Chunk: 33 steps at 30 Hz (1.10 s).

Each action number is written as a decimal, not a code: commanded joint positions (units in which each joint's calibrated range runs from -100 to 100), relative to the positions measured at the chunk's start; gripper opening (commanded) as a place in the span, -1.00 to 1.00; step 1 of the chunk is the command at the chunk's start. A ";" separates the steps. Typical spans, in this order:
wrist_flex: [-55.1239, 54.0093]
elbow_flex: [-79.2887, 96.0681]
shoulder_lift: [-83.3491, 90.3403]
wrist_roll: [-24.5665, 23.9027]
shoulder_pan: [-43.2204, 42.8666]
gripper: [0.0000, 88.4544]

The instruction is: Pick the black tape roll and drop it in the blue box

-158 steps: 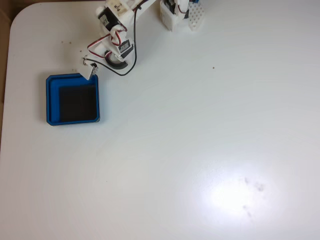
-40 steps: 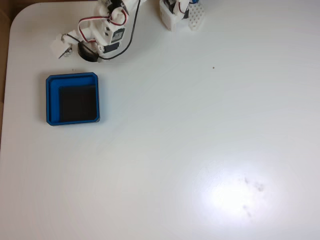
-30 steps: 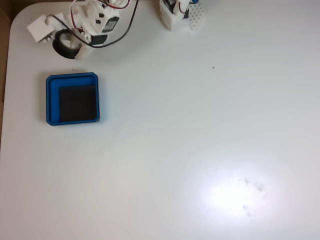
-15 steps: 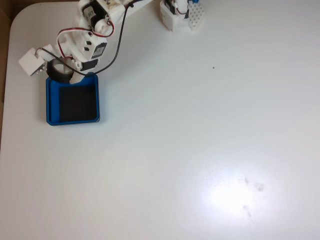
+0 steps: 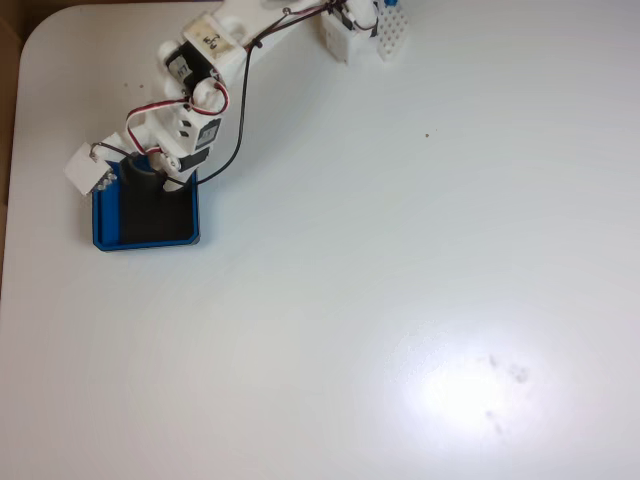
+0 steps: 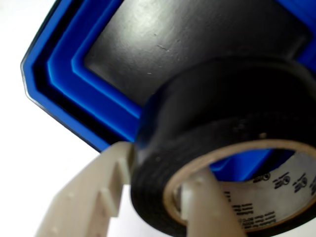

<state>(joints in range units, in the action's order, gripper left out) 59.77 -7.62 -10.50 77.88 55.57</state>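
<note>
Your end effector [image 6: 155, 197] gripped the tape [image 6: 217, 148], one finger through its core, hanging just above the box [image 5: 105, 235] at its far left corner.

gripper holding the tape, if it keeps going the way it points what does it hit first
Most likely the black floor of the blue box: the gripper, shut on the black tape roll, points down into it. Depth is unclear.

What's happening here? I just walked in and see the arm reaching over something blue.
The arm's end effector is holding the black tape roll, one finger outside the ring and one through its open centre. In the fixed view it hangs over the upper edge of the blue box near the white table's left side. The roll isn't released yet.
</note>
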 commanded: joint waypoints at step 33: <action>-8.61 -4.78 -5.47 -0.04 -0.12 -0.94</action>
<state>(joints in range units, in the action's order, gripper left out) 52.38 -8.16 -16.60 77.88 55.27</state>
